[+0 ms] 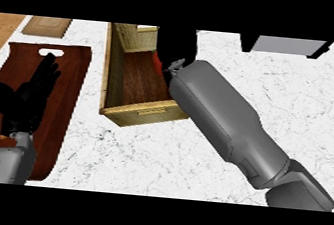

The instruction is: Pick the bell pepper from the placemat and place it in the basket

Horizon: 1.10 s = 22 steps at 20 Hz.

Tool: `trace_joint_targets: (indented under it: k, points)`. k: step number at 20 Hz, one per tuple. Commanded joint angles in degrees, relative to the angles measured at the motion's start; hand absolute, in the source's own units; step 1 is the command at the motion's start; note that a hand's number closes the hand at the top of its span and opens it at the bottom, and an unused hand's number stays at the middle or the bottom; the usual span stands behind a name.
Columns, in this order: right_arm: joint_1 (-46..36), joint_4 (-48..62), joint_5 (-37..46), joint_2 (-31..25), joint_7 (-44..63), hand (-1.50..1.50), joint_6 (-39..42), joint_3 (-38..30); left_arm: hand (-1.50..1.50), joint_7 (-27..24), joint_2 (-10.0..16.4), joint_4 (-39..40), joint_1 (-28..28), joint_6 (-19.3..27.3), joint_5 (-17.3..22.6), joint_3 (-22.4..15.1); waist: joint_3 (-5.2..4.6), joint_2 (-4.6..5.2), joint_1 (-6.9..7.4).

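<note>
Now, in the head view, the right hand (177, 44) is seen above the far part of the basket (144, 113), by its right wall. It is curled round the bell pepper (158, 61), of which only a red sliver is shown at the hand's left edge. The grey right forearm is stretched across the white counter (159, 154) from the lower right. The left hand (27, 95) is held over the dark placemat (72, 86) at the left, fingers straight and relaxed, nothing grasped. A tan board (48, 25) and a grey object (283, 46) are found at the far edge.
</note>
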Motion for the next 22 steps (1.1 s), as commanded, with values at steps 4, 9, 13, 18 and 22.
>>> trace_joint_targets:
  k: [4,9,13,18,22]
  points:
    - [3.3,-2.7,-2.0,0.0,4.0,-1.50,-7.8,0.9,0.00,-1.9,2.3,1.5,0.0,-2.8,2.1,2.4,-0.01,0.16,0.46]
    - [2.1,-8.5,-4.5,0.0,2.7,-1.50,-14.0,-3.8,0.00,-0.8,1.3,4.1,-4.0,-0.4,0.4,1.8,0.00,0.18,-0.18]
    - [2.4,-12.1,-6.8,0.0,4.3,-1.50,-21.5,-8.3,0.00,1.2,1.1,1.0,-2.6,-0.7,0.3,0.9,0.03,0.06,-0.27]
    - [4.5,-20.2,-9.9,-3.2,7.6,-1.50,-21.3,-15.9,0.00,1.7,1.7,-0.4,-0.5,-0.5,0.9,2.2,0.06,-0.38,-1.51]
    - [12.2,-28.9,-10.7,-4.8,9.5,-1.50,-23.6,-17.9,0.00,0.7,2.5,1.0,-1.1,-1.1,1.3,3.0,0.07,-0.39,-2.17]
